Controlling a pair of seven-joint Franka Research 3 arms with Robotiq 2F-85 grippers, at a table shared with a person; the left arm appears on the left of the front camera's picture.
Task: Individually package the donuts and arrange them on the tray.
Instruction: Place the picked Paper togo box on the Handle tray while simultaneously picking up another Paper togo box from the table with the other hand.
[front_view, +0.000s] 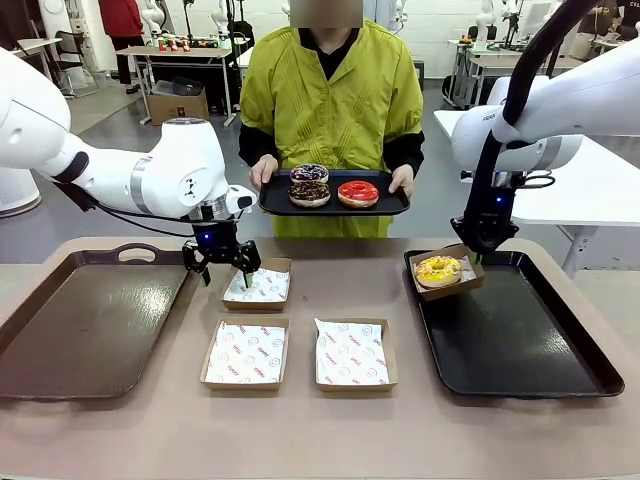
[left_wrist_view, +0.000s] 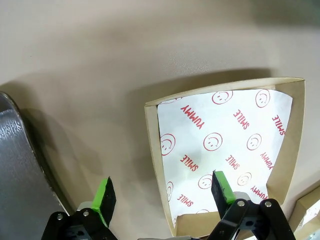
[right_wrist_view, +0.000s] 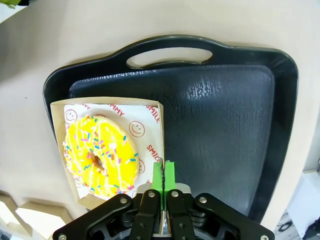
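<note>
The bare beige table (front_view: 330, 430) leaves open room along its 6 o'clock edge and in the lanes between three empty paper-lined cardboard boxes (front_view: 246, 352) and the trays. An empty brown plastic tray (front_view: 80, 330) lies at 9 o'clock. A black plastic tray (front_view: 520, 350) lies at 3 o'clock, most of its floor free.

The left hand (front_view: 222, 272) is spread wide and holds nothing, poised over the 9 o'clock rim of the farthest empty box. Its wrist view adds that one finger hangs over bare table, the other over the printed paper, with the brown tray's edge close by.

The right hand (right_wrist_view: 164, 172) is pinched shut on the wall of a fourth cardboard box (right_wrist_view: 142, 122), at the black tray's 11 o'clock corner and overlapping its rim. That box carries the yellow-glazed sprinkled ring donut (front_view: 438, 269). The pinch is plain from the wrist; from the front the arm masks it.

At 12 o'clock a person (front_view: 330, 90) holds a small black serving tray (front_view: 335, 207) with a glossy red donut (front_view: 358, 193) and, beside it, a dark purple sprinkled donut (front_view: 309, 173) stacked on a chocolate donut (front_view: 309, 195).
</note>
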